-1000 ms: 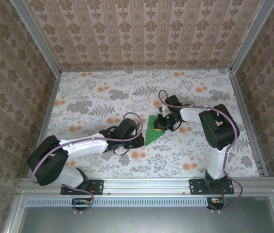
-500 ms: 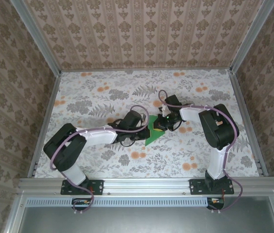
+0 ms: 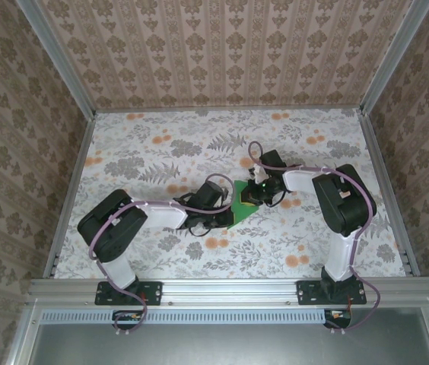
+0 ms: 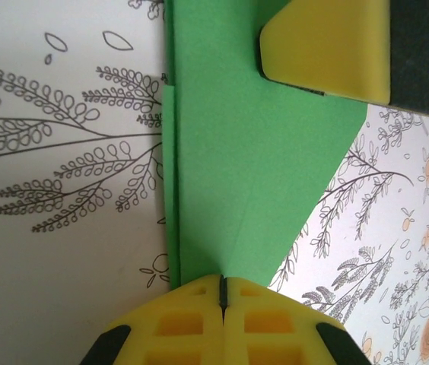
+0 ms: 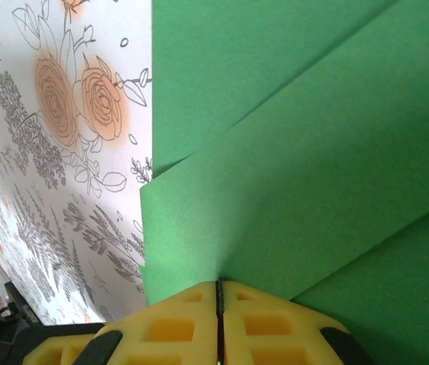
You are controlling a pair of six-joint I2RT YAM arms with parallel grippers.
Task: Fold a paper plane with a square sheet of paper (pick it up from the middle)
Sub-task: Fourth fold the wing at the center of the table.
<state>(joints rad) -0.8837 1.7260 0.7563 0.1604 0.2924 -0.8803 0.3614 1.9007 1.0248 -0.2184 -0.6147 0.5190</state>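
Observation:
The green sheet of paper (image 3: 235,215), partly folded into a pointed shape, lies on the floral table between both arms. In the left wrist view the paper (image 4: 252,152) shows a straight folded left edge and a faint crease running to my left gripper (image 4: 222,277). That gripper is shut and its yellow tips rest against the paper's near end. My left gripper (image 3: 225,207) stands at the paper's left side. My right gripper (image 3: 251,196) sits at its upper right. It (image 5: 219,283) is slightly open where a raised flap of the paper (image 5: 290,152) tents into its tips. Its yellow fingertip (image 4: 328,46) presses the far end.
The floral tablecloth (image 3: 154,152) covers the whole table, with open room on every side of the paper. Patterned walls with metal rails (image 3: 226,109) enclose the table. The left arm's elbow (image 3: 115,220) lies low over the near left.
The left arm's elbow has swung up and right, and its shut gripper has come down to the paper. The right gripper has stayed in place.

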